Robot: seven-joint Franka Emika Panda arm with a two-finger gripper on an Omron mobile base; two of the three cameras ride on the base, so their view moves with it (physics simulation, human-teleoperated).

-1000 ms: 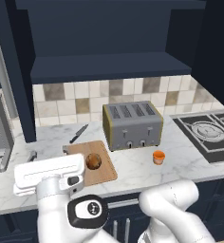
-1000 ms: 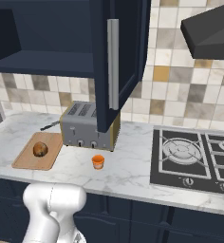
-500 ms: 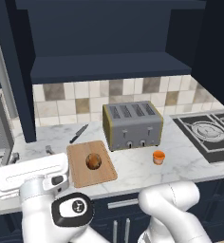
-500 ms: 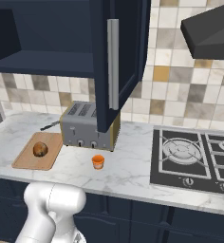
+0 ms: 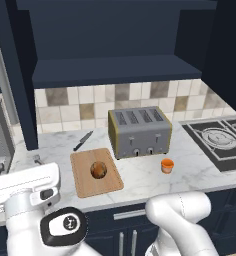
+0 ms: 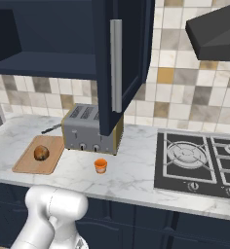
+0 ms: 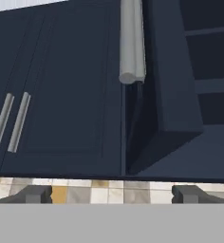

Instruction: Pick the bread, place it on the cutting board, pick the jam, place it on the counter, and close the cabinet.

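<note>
The bread (image 5: 98, 170) (image 6: 41, 153), a small brown roll, lies on the wooden cutting board (image 5: 85, 185) (image 6: 27, 167). The orange jam (image 5: 166, 165) (image 6: 101, 166) stands on the marble counter (image 5: 140, 175) (image 6: 136, 175), in front of the toaster. The navy cabinet door (image 6: 131, 58) hangs open, its silver handle (image 6: 116, 65) (image 7: 132, 42) facing out. My gripper (image 7: 113, 195) is open with nothing between its fingertips (image 7: 35, 194). It looks at the open door's edge (image 7: 166, 85) from some distance.
A grey toaster (image 5: 140, 131) (image 6: 87, 129) stands at the back of the counter, a knife (image 5: 82, 141) to its left. A black hob (image 5: 220, 142) (image 6: 200, 163) lies to the right under a range hood (image 6: 217, 34). Closed cabinet doors (image 7: 61, 85) adjoin the open one.
In the left base view the arm's white link has swung left and lower. Bread, jam and cabinet door have not moved.
</note>
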